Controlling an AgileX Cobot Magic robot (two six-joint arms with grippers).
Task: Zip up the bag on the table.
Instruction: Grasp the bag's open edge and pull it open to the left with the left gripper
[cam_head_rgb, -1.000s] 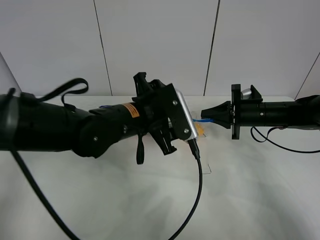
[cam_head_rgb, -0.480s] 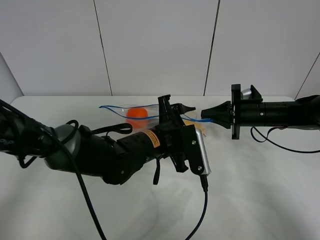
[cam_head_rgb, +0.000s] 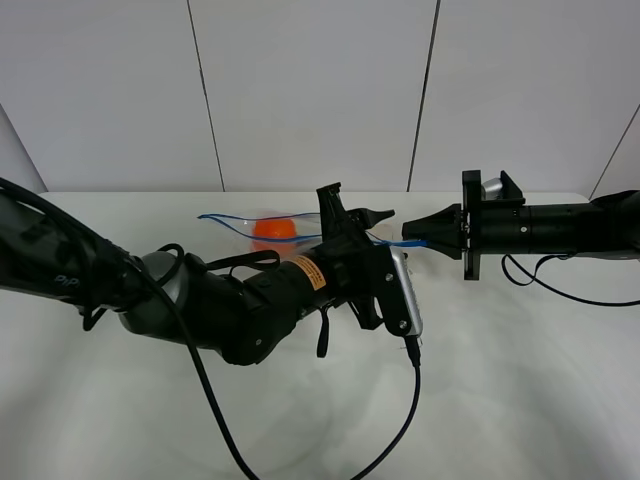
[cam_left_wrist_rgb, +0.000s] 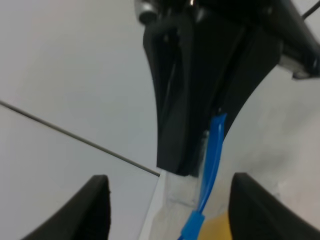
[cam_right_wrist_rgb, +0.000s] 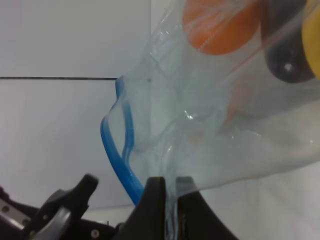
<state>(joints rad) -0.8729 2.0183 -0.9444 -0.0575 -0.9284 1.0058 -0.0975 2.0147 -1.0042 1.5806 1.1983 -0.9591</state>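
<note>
The bag (cam_head_rgb: 262, 228) lies on the white table (cam_head_rgb: 520, 390), clear with a blue zipper strip (cam_head_rgb: 235, 218) along its upper edge and an orange piece inside. My right gripper (cam_head_rgb: 410, 240) is shut on the bag's right end; in the right wrist view its jaws (cam_right_wrist_rgb: 170, 185) pinch the clear plastic beside the blue strip (cam_right_wrist_rgb: 116, 150), with orange, dark purple and yellow produce behind. My left gripper (cam_head_rgb: 358, 206) is open at that same end. In the left wrist view its fingers (cam_left_wrist_rgb: 95, 210) stand wide on either side of the blue strip (cam_left_wrist_rgb: 212, 150), just short of the right gripper (cam_left_wrist_rgb: 192, 160).
The left arm (cam_head_rgb: 220, 300) lies across the middle of the table in front of the bag, hiding much of it. Its cable (cam_head_rgb: 405, 420) trails toward the front edge. The right arm (cam_head_rgb: 550, 230) comes in level from the right. A panelled wall stands behind.
My left arm has dropped lower and its gripper has swung in to the bag's right end, uncovering the bag and the orange piece. The right arm has not moved.
</note>
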